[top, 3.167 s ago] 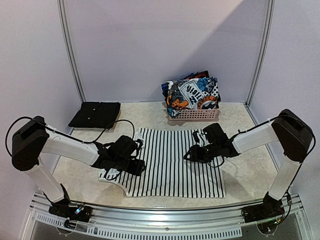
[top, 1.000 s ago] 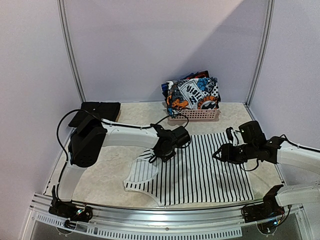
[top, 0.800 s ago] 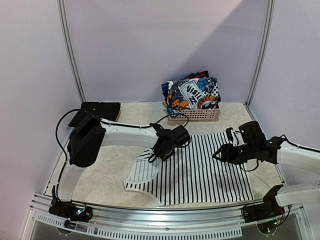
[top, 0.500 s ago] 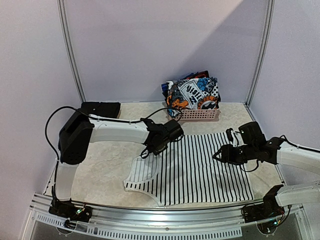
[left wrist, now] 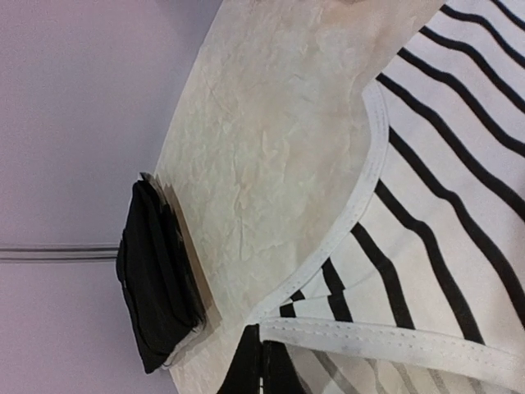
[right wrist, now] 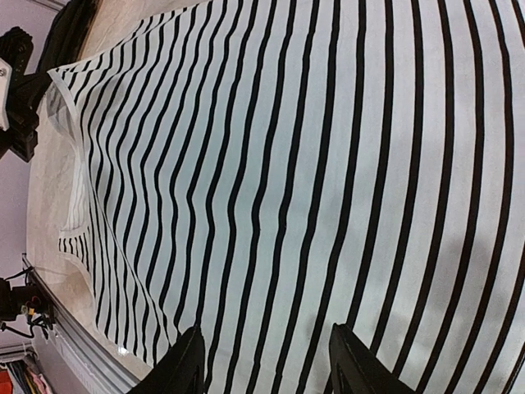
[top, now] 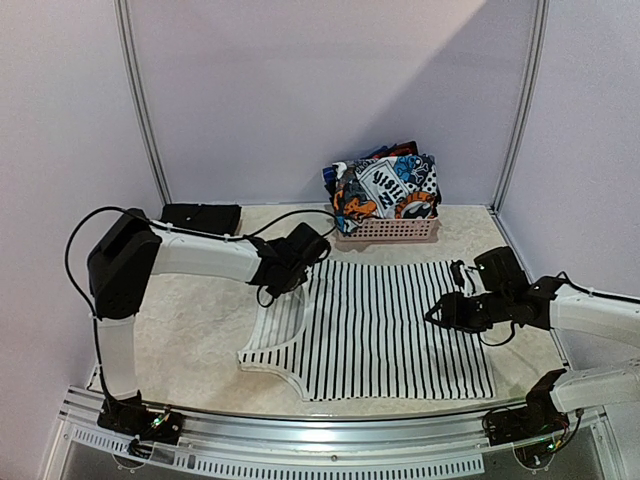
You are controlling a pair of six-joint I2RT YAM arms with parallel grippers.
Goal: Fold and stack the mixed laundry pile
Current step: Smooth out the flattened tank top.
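Now the left gripper (left wrist: 262,355) is pinched tight on the one striped shirt (top: 385,330); the right gripper (right wrist: 267,336) hangs half apart above it. One black cloth (top: 200,217), one basket (top: 388,231).

Soft matt cloth with a stitched white hem band on the striped shirt (top: 375,330). Smooth printed cloth in the pile (top: 385,188), heaped in a basket (top: 390,232) of pink latticed plastic. Matt black cloth for the folded garment (top: 200,217). Pale marbled tabletop (top: 190,330), faintly crinkled, low sheen. Brushed metal along the front rail (top: 300,440) and corner posts (top: 140,100). Flat matt lilac walls (top: 300,90).
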